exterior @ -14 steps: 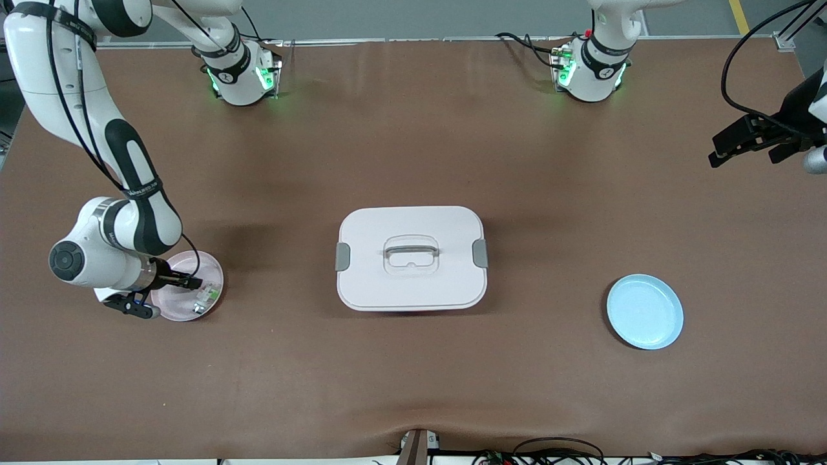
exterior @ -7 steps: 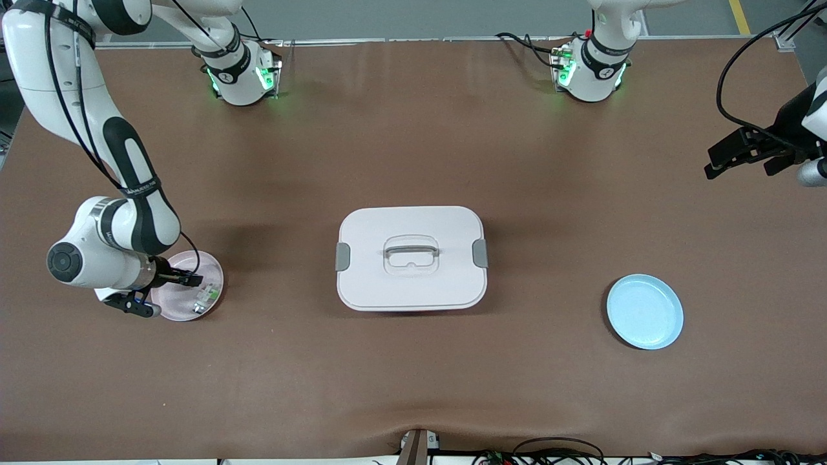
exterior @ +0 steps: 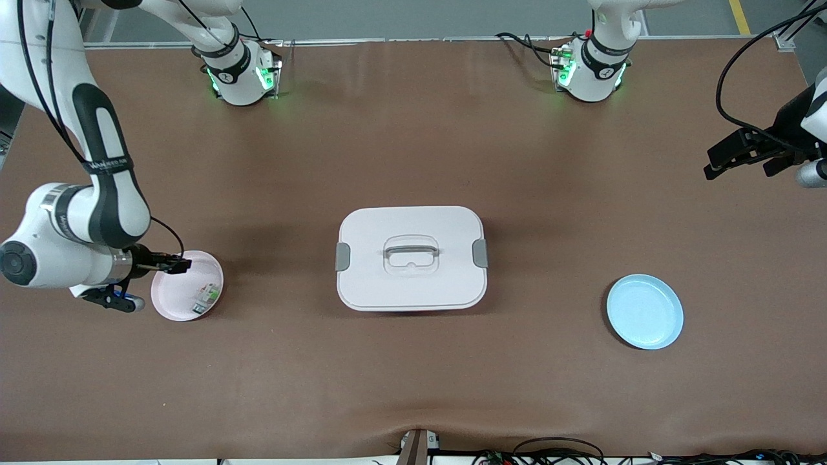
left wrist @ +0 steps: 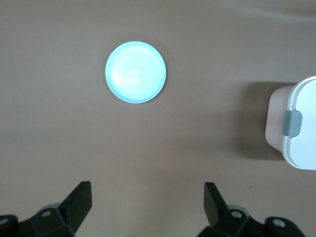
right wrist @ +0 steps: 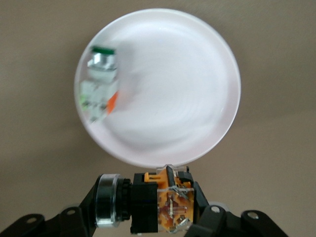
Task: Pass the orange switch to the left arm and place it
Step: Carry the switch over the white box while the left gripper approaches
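My right gripper (exterior: 176,263) is shut on the orange switch (right wrist: 159,206), a black cylinder with an orange end, and holds it in the air over the rim of the pink plate (exterior: 169,296). In the right wrist view my right gripper (right wrist: 148,210) shows the switch sideways between its fingers, above the plate (right wrist: 177,89). The white box (exterior: 411,257) with grey latches stands mid-table; its corner shows in the left wrist view (left wrist: 298,143). My left gripper (exterior: 709,165) waits open and empty, high over the left arm's end of the table, and is seen open in its wrist view (left wrist: 146,193).
A green-and-white part (exterior: 207,296) lies in the pink plate, also seen in the right wrist view (right wrist: 98,84). A blue plate (exterior: 644,311) sits toward the left arm's end, nearer the front camera than the box; it shows in the left wrist view (left wrist: 136,72).
My right gripper has risen off the pink plate with the orange switch and drawn back toward the right arm's end. My left gripper shifted slightly, then held still.
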